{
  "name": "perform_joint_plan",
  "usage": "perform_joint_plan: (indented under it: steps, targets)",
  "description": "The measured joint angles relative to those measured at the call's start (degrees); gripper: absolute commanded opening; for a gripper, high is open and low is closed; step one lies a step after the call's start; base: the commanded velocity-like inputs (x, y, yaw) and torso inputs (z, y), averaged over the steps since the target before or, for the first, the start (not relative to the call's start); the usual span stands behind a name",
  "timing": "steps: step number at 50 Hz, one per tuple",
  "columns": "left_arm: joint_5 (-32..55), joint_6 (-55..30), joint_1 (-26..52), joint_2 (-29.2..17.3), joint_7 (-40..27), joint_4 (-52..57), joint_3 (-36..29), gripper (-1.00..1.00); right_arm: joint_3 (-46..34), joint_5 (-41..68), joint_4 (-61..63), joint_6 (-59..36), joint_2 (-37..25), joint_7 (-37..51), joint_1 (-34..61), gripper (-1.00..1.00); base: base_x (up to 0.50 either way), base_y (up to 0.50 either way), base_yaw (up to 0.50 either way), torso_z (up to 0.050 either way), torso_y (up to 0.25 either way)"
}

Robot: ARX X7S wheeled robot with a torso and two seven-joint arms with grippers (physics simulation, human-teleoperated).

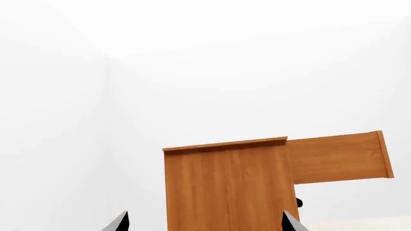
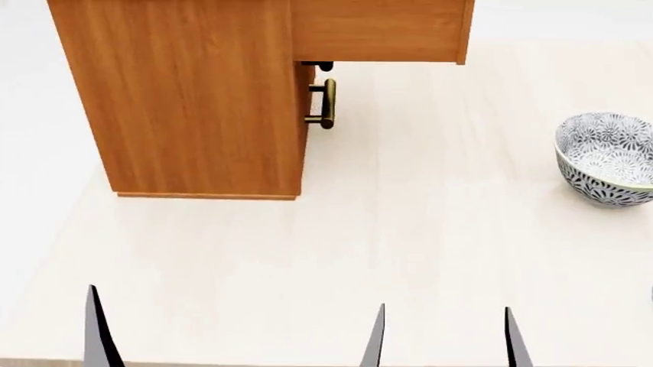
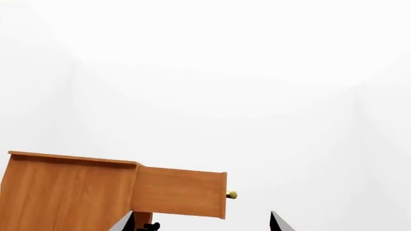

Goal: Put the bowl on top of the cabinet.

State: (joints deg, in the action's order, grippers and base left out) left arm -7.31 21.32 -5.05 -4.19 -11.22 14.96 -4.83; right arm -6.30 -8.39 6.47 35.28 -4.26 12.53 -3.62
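The bowl (image 2: 607,157), white with a dense blue-grey floral pattern, stands upright on the pale table at the far right of the head view. The orange-brown cabinet (image 2: 194,92) rises at the upper left, and its flat top lies beyond that view's upper edge. My left gripper (image 2: 237,336) is open low in the view, in front of the cabinet, with nothing between its fingers. My right gripper (image 2: 582,325) is open too, nearer to me than the bowl and apart from it. The left wrist view shows the cabinet (image 1: 224,187) beyond the open left gripper (image 1: 205,222). The right wrist view shows the cabinet (image 3: 64,192) beyond the open right gripper (image 3: 202,222); the bowl is out of both wrist views.
An upper drawer (image 2: 378,30) is pulled out and overhangs the table (image 2: 408,252). Below it a brass bar handle (image 2: 324,103) sticks out from the cabinet front. The drawer (image 3: 180,190) carries a brass handle (image 3: 231,194). White walls stand behind.
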Motion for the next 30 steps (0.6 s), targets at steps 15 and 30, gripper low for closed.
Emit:
perform_joint_plan:
  steps: [15,30]
  targets:
    - [0.2,-0.4,0.2,-0.9,-1.1,0.1,-1.0,1.00,-1.0,0.7,0.0,1.4,-1.1,1.1,0.1,1.00,0.50,-0.06,0.00,0.000,0.000]
    - [0.6,-0.8,0.3,-2.0,-2.4,0.1,-2.0,1.00,-2.1,1.1,0.2,0.7,-2.2,2.2,0.4,1.00,0.49,-0.06,0.00,0.000,0.000]
